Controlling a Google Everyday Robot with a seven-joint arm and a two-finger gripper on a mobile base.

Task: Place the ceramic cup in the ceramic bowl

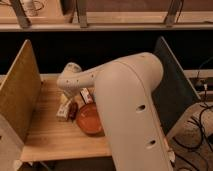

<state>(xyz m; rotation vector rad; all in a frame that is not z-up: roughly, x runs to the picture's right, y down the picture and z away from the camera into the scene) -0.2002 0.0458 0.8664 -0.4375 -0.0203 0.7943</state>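
The cup (63,111) shows as a pale shape just left of the bowl (90,120) and outside it; whether it rests on the wooden surface (50,134) cannot be told. The gripper (69,106) is right at the cup, reaching down from the bulky white arm (127,110); its grip cannot be told. Upright panels (20,87) flank the surface

The pincer (66,106) hangs just left of the ceramic bowl (90,120) on the table (50,136).

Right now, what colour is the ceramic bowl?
The ceramic bowl is glossy orange-red, camera view; the gripper hangs close beside it.
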